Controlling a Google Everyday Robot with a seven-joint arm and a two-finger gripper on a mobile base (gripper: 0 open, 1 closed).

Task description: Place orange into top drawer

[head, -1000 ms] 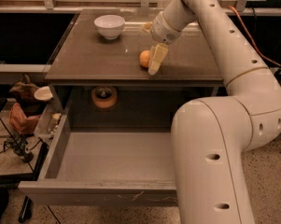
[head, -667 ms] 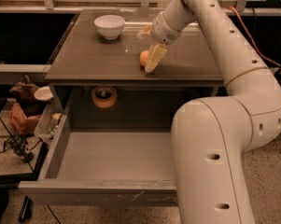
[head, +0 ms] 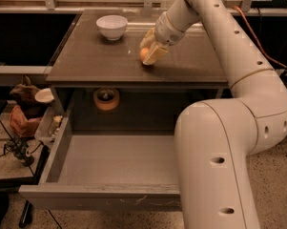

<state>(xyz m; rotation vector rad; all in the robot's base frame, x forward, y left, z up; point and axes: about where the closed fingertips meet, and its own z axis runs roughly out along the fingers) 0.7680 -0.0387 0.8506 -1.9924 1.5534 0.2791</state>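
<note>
Now, as seen from my remote station: the hand (head: 150,51) is down on the orange (head: 144,55), pressed close against the fruit's right side and partly covering it. Whether the hand has clenched on the orange or only rests against it, I cannot tell.

The orange sits on the brown surface (head: 95,61) of the cabinet, and only its left half shows past the hand. I see no gap between fruit and surface. Behind and to the left of the orange stands a white bowl (head: 111,26), upright and well apart from it.

The arm (head: 257,80) rises from the hand up and to the right of the orange. It then bends back down in a thick white column that fills my view to the right of and in front of the orange.

Below the orange, under the surface, a tan tape roll (head: 106,99) lies in the shadowed recess, a little to the left of the fruit.

In front of and below the orange, the top drawer (head: 109,156) stands pulled out, with its flat grey bottom exposed. Its scratched front panel (head: 100,199) is the part farthest forward of the orange. The orange is not in the drawer.

Far left of the orange, beside the cabinet, a small white dish (head: 44,95) rests among some clutter.
</note>
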